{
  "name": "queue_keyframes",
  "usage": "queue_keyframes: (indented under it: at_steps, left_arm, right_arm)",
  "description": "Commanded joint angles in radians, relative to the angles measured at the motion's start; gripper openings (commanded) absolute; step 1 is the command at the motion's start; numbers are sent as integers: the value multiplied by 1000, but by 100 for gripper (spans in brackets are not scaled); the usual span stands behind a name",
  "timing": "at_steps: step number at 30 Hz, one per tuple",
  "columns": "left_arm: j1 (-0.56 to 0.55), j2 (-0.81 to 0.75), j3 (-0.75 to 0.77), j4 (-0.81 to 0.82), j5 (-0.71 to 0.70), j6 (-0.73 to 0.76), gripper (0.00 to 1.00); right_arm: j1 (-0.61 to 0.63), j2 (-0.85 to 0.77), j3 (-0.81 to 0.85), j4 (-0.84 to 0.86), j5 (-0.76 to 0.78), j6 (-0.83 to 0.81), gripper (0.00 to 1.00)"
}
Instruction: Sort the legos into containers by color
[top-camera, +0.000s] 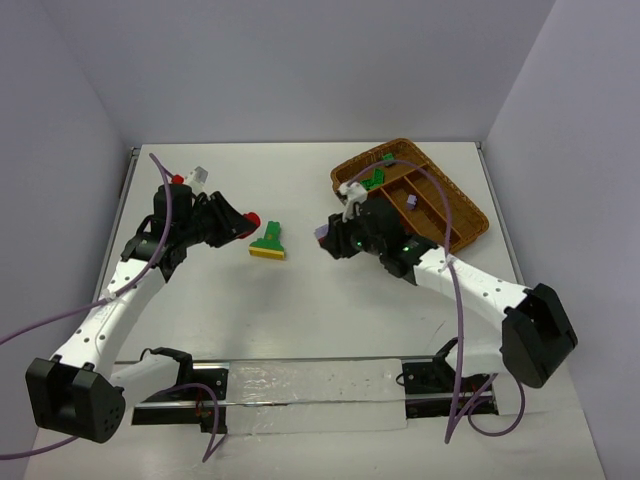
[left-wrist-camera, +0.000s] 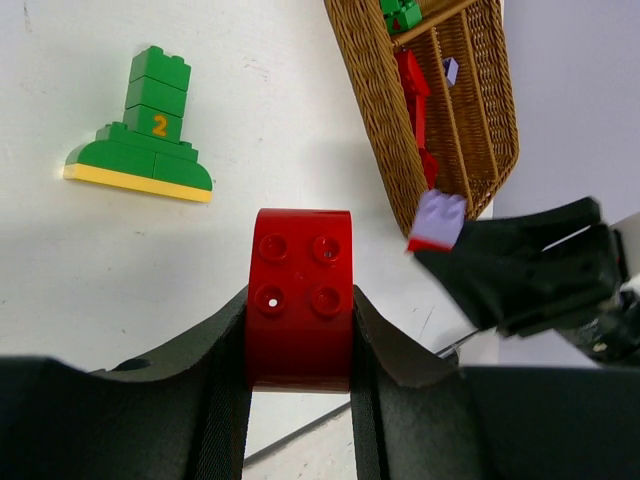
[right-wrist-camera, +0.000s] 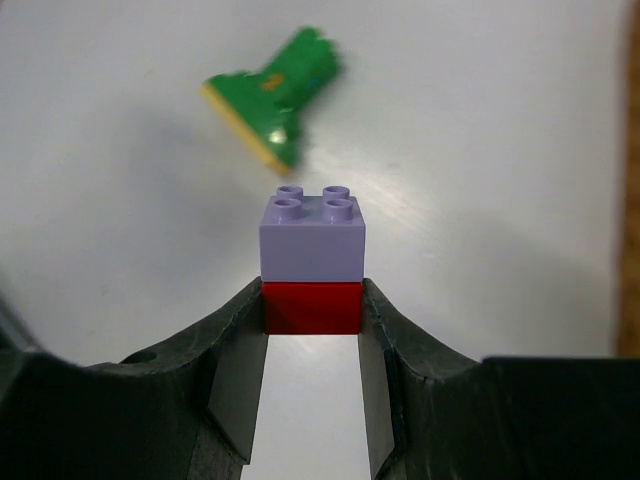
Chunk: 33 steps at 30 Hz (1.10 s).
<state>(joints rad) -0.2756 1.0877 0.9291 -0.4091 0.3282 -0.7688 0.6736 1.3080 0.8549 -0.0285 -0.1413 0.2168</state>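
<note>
My left gripper (left-wrist-camera: 300, 312) is shut on a red lego (left-wrist-camera: 300, 295), studs facing the camera; in the top view it (top-camera: 250, 222) hovers left of centre. My right gripper (right-wrist-camera: 312, 300) is shut on a red lego (right-wrist-camera: 312, 308) with a lilac lego (right-wrist-camera: 312, 240) stacked on it, held above the table (top-camera: 322, 236). Between the two grippers lies a green stack on a yellow plate (top-camera: 268, 243). The wicker tray (top-camera: 462, 228) sits at the back right, holding green legos (top-camera: 375, 180), a lilac one (top-camera: 411, 201) and red ones (left-wrist-camera: 412, 90) in separate sections.
A red piece and a white piece (top-camera: 192, 177) sit at the far left on my left wrist. A clear plastic strip (top-camera: 310, 395) runs along the near edge between the arm bases. Walls close in the table on three sides.
</note>
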Motion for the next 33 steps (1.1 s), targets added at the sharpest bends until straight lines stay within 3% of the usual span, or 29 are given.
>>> queue_keyframes:
  at_steps: [1, 14, 16, 18, 19, 21, 22, 25, 33]
  left_arm:
    - [4, -21, 13, 23, -4, 18, 0]
    - [-2, -41, 36, -43, -90, 43, 0]
    - [-2, -44, 34, -48, -90, 41, 0]
    - [-1, -48, 31, -46, -87, 38, 0]
    - [-2, -48, 30, -45, -87, 37, 0]
    - [-1, -47, 32, -42, -83, 37, 0]
    - [-2, -45, 35, -43, -81, 37, 0]
    - [-2, -41, 42, -43, -75, 37, 0]
    - [-2, -39, 44, -26, -48, 38, 0]
  right_arm:
    - [-50, -60, -16, -124, 161, -18, 0]
    - [22, 213, 33, -182, 76, 28, 1]
    - [34, 253, 43, -169, 82, 38, 10]
    - [45, 276, 49, -157, 87, 46, 24]
    - [46, 282, 49, -153, 83, 48, 35]
    - [50, 295, 52, -147, 80, 51, 46]
    - [50, 299, 56, -151, 81, 51, 58]
    - [53, 296, 73, -180, 91, 44, 74]
    - [54, 146, 165, -245, 112, 20, 77]
